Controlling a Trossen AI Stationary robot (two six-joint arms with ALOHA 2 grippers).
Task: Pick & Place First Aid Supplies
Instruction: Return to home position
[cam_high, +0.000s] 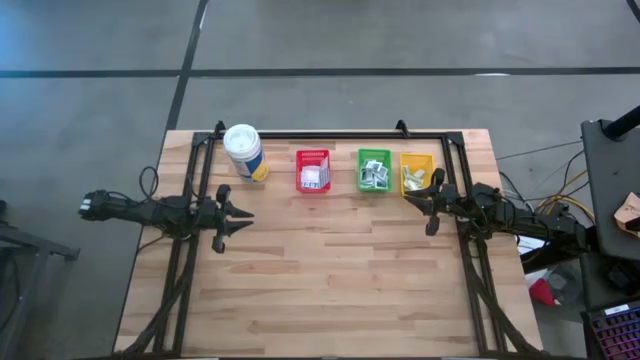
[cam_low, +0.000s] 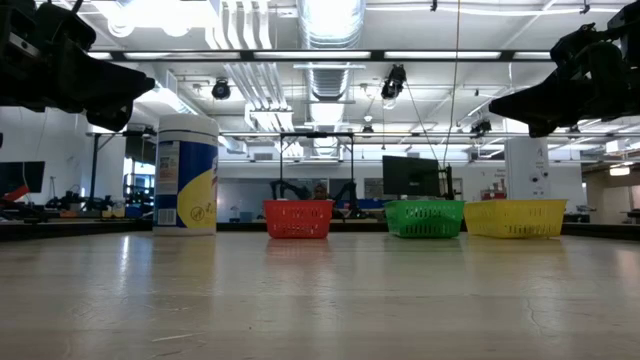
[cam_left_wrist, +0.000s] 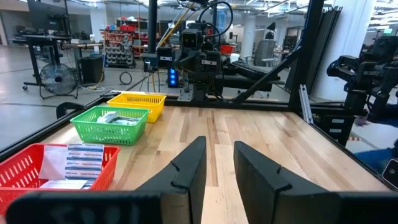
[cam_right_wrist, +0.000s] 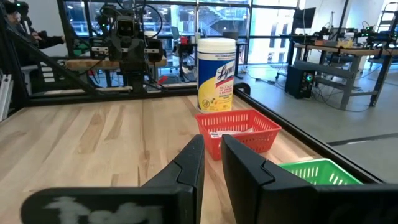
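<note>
High view: packets (cam_high: 313, 180) sit in red bin (cam_high: 299, 172), green bin (cam_high: 361, 172) & yellow bin (cam_high: 403, 175) at counter (cam_high: 330, 280) back. Left gripper (cam_high: 243, 213), right gripper (cam_high: 412, 199) hover at sides, fingers slightly parted, empty. Packets prob. light, floppy, slick; pinch an edge.

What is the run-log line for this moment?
left tool open, empty, raised at left | right tool open, empty, raised by yellow bin | packets in red bin, green bin, yellow bin | canister beside red bin
</note>
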